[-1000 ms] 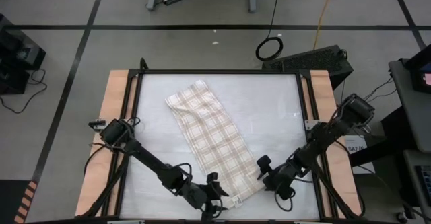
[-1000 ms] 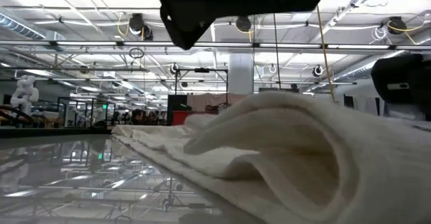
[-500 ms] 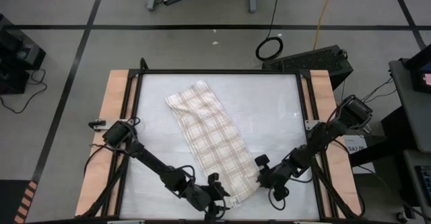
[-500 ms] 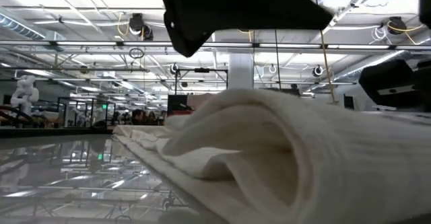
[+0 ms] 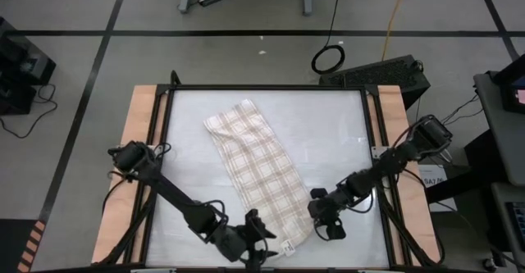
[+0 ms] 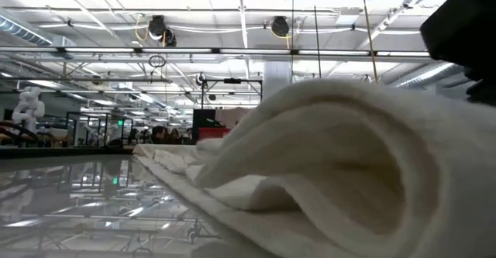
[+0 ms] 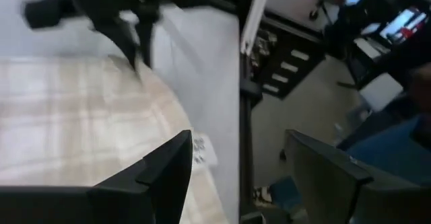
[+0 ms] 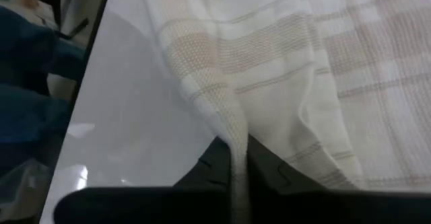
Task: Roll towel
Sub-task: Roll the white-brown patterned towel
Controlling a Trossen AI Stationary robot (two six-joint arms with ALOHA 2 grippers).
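The plaid towel [image 5: 254, 170] lies flat in a slanted strip from the table's far left toward its near right. In the low view its near end [image 6: 333, 157] humps up in a loose fold. My right gripper [image 5: 317, 216] is at the towel's right edge near that end and is shut on it. My left gripper [image 5: 262, 230] hovers by the near end's left side. It is open, with nothing between its fingers [image 7: 168, 177]. A small white tag [image 7: 200, 153] lies at the towel's near corner. My right gripper pinches the towel's right long edge [image 8: 232, 140] between its two fingers, close to the near end. The fingers slant down at it from the table's right side. The cloth rises in a narrow ridge into the fingers, while the rest of the towel lies on the table.
The glossy white table top [image 5: 328, 134] has a black frame and wooden side strips [image 5: 139, 142]. Bare table lies to the right of and beyond the towel. The table's near rail [image 7: 248, 22] and the floor beyond it show past my left gripper.
My right gripper has moved toward the table's left to the towel's right edge, rolled its wrist and shut on the cloth. The near end's hump has grown taller. My left gripper has risen, staying open, and has left the top of the low view.
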